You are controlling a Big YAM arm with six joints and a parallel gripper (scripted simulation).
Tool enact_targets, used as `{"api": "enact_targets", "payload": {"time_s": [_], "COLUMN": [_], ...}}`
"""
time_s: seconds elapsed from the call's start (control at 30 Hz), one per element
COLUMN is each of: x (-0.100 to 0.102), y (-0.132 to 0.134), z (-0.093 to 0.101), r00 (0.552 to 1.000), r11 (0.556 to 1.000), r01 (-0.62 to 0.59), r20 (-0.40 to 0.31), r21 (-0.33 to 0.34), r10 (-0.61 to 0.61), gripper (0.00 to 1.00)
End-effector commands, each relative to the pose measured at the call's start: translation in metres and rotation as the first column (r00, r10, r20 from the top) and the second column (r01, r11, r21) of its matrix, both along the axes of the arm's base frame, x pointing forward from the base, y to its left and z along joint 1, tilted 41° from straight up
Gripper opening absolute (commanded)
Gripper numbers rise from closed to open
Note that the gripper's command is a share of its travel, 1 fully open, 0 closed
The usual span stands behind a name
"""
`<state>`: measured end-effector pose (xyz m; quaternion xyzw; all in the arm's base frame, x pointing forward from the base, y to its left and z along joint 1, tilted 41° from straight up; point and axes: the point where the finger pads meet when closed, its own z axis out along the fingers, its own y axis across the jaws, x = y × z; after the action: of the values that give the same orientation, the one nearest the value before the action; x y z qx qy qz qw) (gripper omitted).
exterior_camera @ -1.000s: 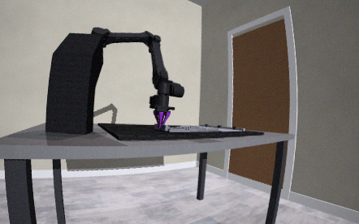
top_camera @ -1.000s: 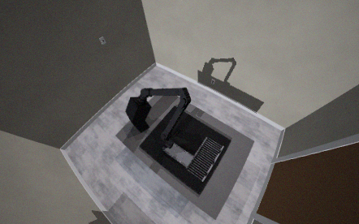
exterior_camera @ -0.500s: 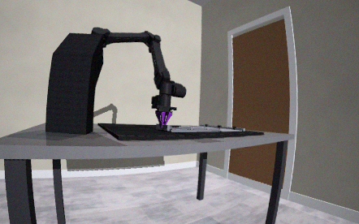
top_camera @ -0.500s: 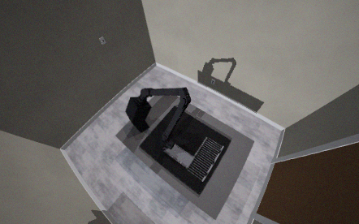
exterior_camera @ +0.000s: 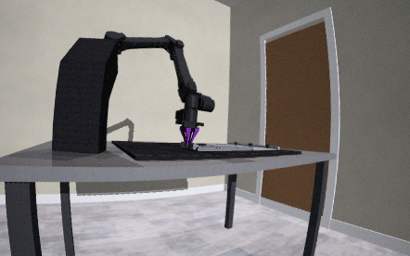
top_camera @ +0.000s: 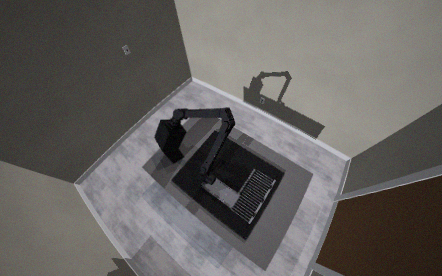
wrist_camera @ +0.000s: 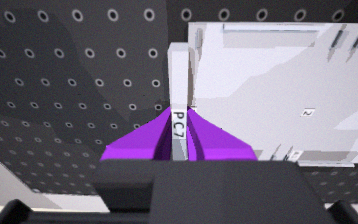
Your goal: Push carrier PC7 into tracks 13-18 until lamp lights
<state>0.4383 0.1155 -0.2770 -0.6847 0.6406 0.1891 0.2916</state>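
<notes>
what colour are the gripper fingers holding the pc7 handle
Purple. The gripper's fingers show best in the wrist view, closed either side of the pale grey handle labelled PC7.

The purple fingers of the gripper [wrist_camera: 178, 142] are clamped on an upright grey handle [wrist_camera: 179, 85], one on each side of it, and the label "PC7" runs down the handle between them. To the right lies the pale flat carrier [wrist_camera: 275, 85], its handle at its left edge. Under both spreads a dark perforated board [wrist_camera: 70, 100], dotted with rows of round holes.
</notes>
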Motion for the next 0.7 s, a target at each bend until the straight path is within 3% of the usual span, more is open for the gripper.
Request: {"api": "enact_targets", "payload": {"time_s": [0.0, 0.67], "x": [0.04, 0.057], "y": [-0.012, -0.01], "z": [0.016, 0.019], "r00": [0.998, 0.998], "r11": [0.999, 0.999], "r01": [0.049, 0.044], "r20": [0.046, 0.047], "r21": [0.0, 0.0], "r10": [-0.049, -0.044], "gripper": [0.0, 0.0]}}
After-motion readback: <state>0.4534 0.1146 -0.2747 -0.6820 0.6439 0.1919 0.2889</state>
